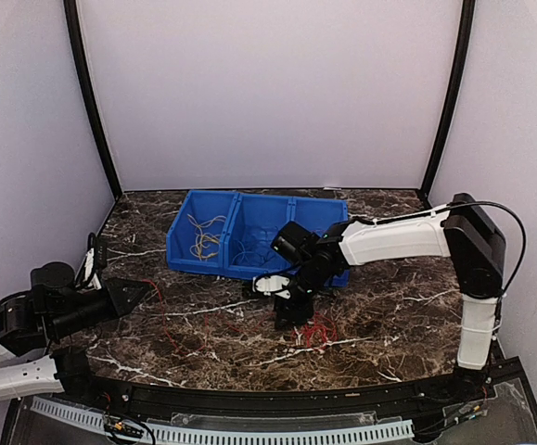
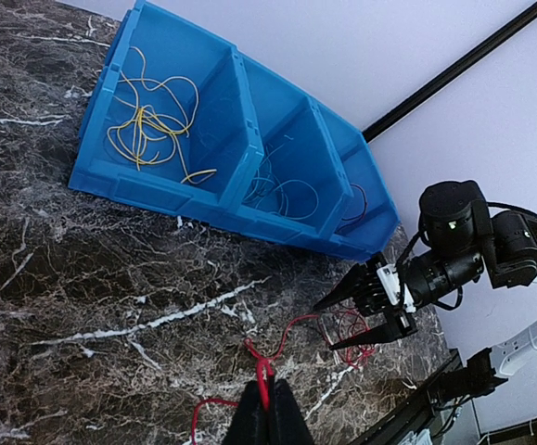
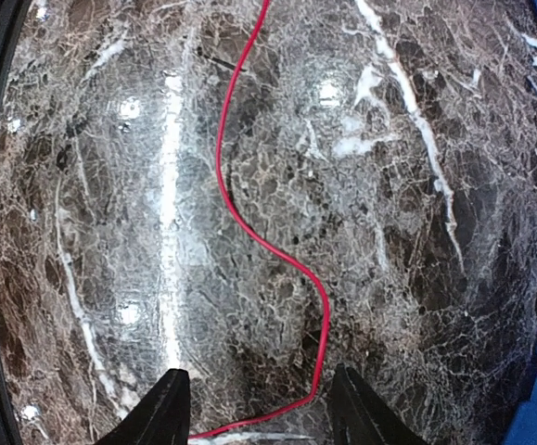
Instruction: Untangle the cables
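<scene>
Pinching a thin red wire (image 2: 262,366) at the bottom edge of the left wrist view, the black left gripper (image 2: 266,397) has its fingers pressed together on it. From there the wire trails over the dark brown marble-patterned tabletop (image 1: 389,315) toward a small red tangle (image 1: 316,330) at lower centre of the top view. The right gripper (image 3: 262,413) hovers just beside that tangle, fingers moderately apart, a red strand lying between them, gripping nothing. Farther back, the blue plastic three-compartment bin (image 1: 180,243) holds yellow wires (image 1: 203,236) in its left compartment and blue wires (image 2: 282,190) in the middle one.
</scene>
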### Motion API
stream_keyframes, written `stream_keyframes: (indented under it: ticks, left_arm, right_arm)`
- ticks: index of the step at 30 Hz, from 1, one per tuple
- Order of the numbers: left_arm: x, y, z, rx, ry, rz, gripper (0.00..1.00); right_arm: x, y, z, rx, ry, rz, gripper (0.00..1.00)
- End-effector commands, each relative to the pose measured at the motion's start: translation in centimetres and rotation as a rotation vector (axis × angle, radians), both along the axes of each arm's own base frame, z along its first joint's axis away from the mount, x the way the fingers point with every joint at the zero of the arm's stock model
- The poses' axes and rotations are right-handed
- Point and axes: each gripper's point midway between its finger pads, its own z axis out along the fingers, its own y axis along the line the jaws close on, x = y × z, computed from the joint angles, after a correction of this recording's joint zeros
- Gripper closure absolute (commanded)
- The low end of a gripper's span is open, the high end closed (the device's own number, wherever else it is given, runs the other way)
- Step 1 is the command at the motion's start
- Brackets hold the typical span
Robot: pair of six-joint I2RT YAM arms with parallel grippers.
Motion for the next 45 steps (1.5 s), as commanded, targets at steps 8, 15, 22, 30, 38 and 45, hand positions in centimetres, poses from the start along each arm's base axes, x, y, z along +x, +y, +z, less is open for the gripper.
stream_keyframes:
  ticks: [8, 15, 22, 30, 38, 45]
  left_arm:
    - [-0.1, 0.4, 0.4, -0.047, -0.028, 0.012, 1.0]
    - [-0.1, 1.2, 1.9, -0.047, -0.061, 0.032, 1.0]
    - [0.1, 1.8, 3.0, -0.043, -0.104, 0.056, 1.0]
    - [0.2, 1.4, 3.9, -0.05, -0.113, 0.044, 1.0]
    - [0.1, 2.2, 6.3, -0.056, -0.164, 0.059, 1.0]
    - [-0.5, 2.4, 9.5, -0.126, -0.27, 0.031, 1.0]
  right_arm:
    - [1.3, 3.7, 2.0, 0.061, 0.026, -0.031, 1.0]
    - [0.0, 5.2, 18.1, 0.363, -0.07, 0.08, 1.0]
    - [-1.8, 2.9, 30.1, 0.579, -0.223, 0.14, 1.0]
    - [-2.7, 2.1, 32.6, 0.648, -0.149, 0.177, 1.0]
    - [-3.0, 1.5, 34.0, 0.676, -0.123, 0.199, 1.0]
    - [-2.1, 0.8, 32.7, 0.623, -0.135, 0.177, 1.0]
